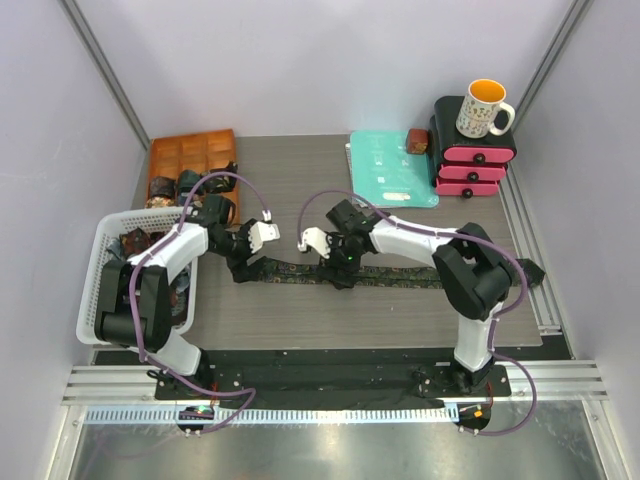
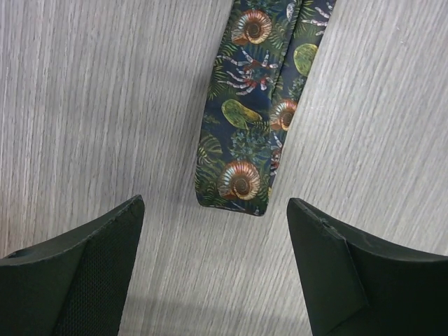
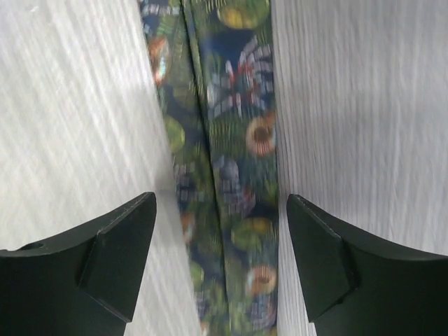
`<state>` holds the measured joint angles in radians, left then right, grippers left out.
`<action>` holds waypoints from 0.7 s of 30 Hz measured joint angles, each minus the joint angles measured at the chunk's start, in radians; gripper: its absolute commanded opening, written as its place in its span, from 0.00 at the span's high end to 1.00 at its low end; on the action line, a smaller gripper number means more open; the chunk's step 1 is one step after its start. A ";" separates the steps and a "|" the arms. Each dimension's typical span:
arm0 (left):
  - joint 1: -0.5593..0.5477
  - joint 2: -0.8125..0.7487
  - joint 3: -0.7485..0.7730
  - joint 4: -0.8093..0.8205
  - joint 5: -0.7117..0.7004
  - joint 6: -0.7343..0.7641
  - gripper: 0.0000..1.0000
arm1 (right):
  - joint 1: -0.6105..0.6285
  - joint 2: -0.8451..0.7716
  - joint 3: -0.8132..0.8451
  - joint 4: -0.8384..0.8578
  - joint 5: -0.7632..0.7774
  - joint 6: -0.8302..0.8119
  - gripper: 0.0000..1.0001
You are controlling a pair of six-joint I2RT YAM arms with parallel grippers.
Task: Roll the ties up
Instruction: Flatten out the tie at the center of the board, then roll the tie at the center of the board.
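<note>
Since the tie [image 1: 395, 279] lies flat as a long strip across the middle of the worktop [image 1: 300, 190] in the top view, we judge it light, limp and rather slippery, apt to slump unless rolled tight. Both hands are released and grasp nothing: the left hand [image 2: 217, 273] hangs just short of the tie's blunt end, and the right hand [image 3: 220, 259] straddles the strip mid-length. We advise taking hold at that end.
</note>
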<state>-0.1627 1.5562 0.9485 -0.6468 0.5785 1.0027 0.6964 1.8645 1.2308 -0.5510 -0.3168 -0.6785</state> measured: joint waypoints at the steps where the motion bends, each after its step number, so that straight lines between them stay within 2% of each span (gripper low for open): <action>1: 0.000 0.000 -0.003 0.010 0.000 0.000 0.18 | 0.009 0.019 0.003 0.014 0.005 0.001 0.27; 2: 0.000 0.000 -0.009 0.016 0.000 0.000 0.20 | 0.016 0.029 0.009 0.027 0.017 0.000 0.37; 4: 0.000 0.000 -0.017 0.022 0.000 -0.002 0.21 | 0.022 0.034 0.015 0.056 0.021 0.000 0.47; 5: 0.000 0.000 -0.021 0.025 0.000 -0.002 0.22 | 0.026 0.040 0.014 0.064 0.018 0.006 0.56; 9: 0.000 0.000 -0.028 0.027 0.000 -0.002 0.23 | 0.040 0.027 -0.009 0.101 0.019 0.010 0.60; 13: 0.000 0.000 -0.029 0.026 0.001 0.002 0.24 | 0.055 0.001 -0.050 0.141 0.030 0.004 0.50; 16: 0.000 0.000 -0.029 0.024 0.002 0.012 0.27 | 0.059 -0.010 -0.066 0.161 0.036 0.000 0.26; 21: 0.000 0.000 -0.029 0.009 0.002 0.045 0.31 | 0.060 -0.021 -0.072 0.161 0.045 0.008 0.25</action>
<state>-0.1623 1.5562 0.9195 -0.6380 0.5808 1.0477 0.7567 1.8431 1.1591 -0.3904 -0.2722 -0.6701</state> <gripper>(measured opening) 0.709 0.751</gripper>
